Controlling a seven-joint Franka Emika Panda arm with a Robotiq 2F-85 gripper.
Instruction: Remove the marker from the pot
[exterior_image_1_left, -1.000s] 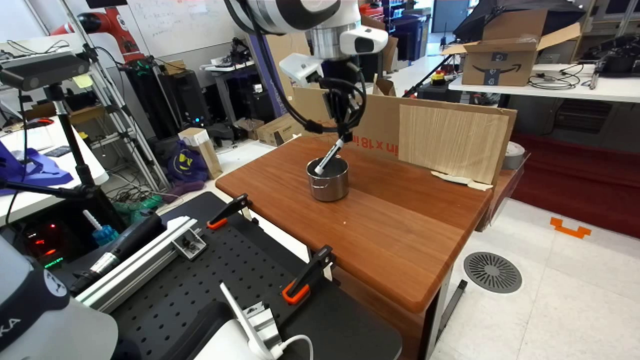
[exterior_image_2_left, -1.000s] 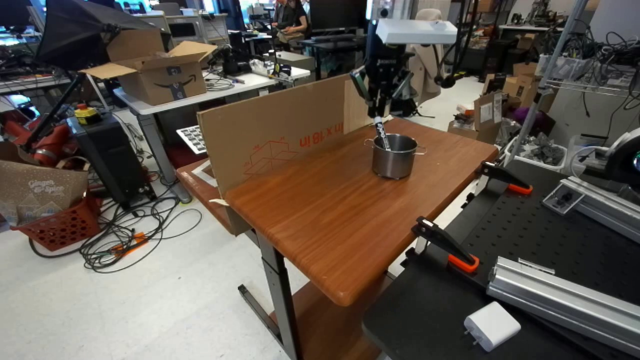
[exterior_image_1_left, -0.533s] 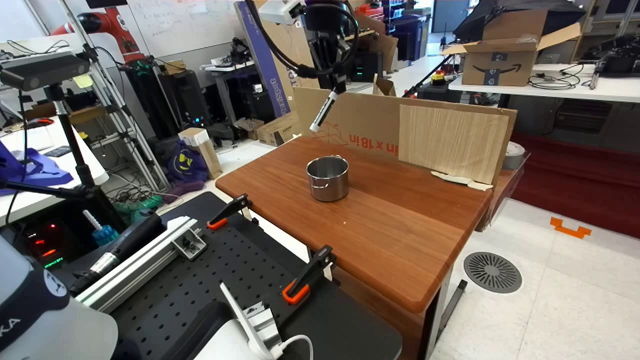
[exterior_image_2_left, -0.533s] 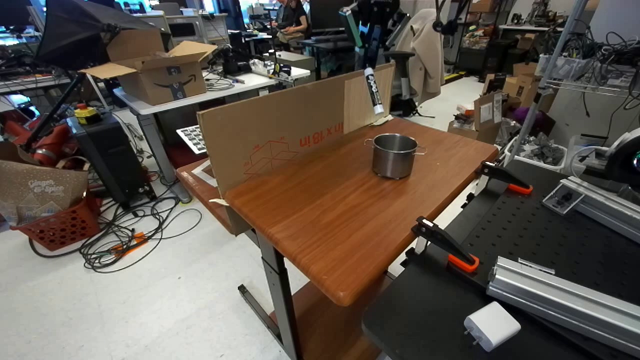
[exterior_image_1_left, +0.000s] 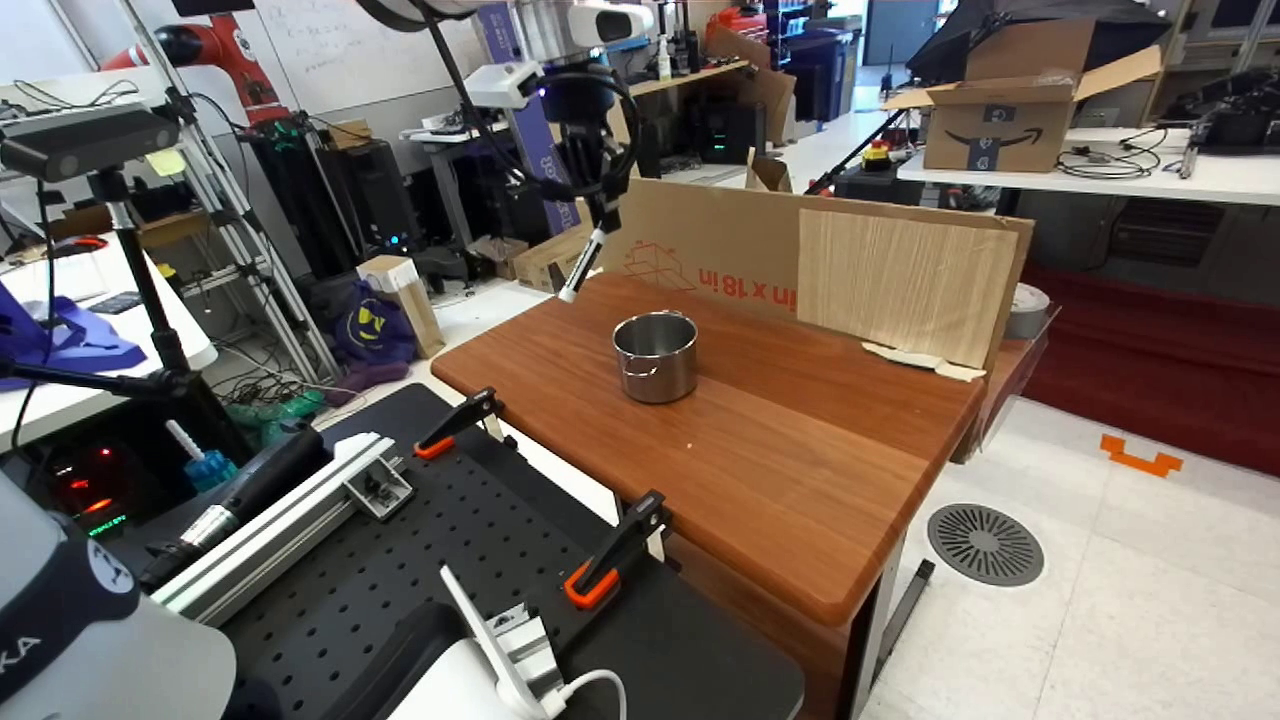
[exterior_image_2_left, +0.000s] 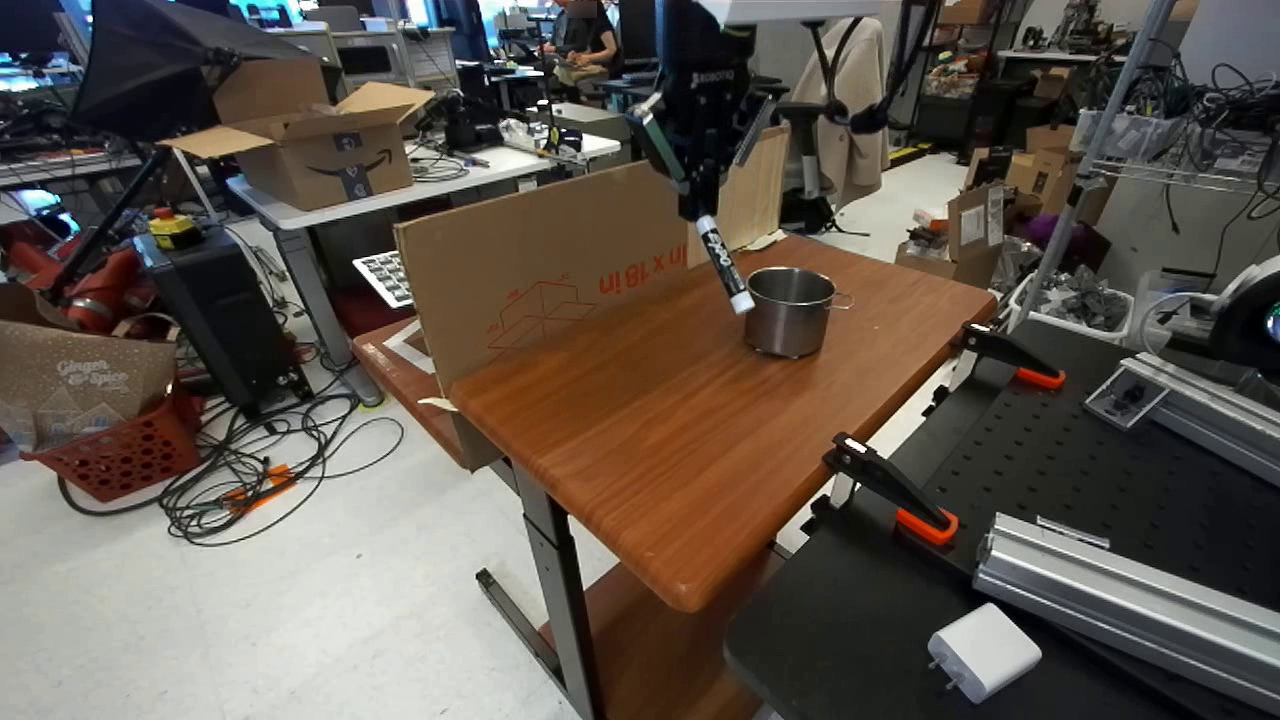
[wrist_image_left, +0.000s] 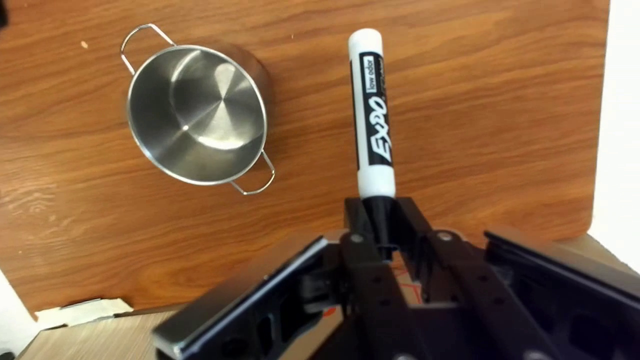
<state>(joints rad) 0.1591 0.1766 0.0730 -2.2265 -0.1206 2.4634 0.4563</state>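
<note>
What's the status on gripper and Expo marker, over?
Gripper closed on Expo marker. Held aloft, tilted, outside two-handled metal pot. Nothing visibly blocking it.

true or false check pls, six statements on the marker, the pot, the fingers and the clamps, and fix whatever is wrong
1. The pot stands upright on the wooden tabletop. True.
2. The fingers hold the marker by its dark end. True.
3. The marker's white tip is inside the pot. False: the marker is outside it.
4. Two orange-and-black clamps show in both exterior views. True.
5. The marker looks blank in the wrist view. False: it reads EXPO there.
6. The marker is held perfectly upright. False: it is tilted in both exterior views.
</note>
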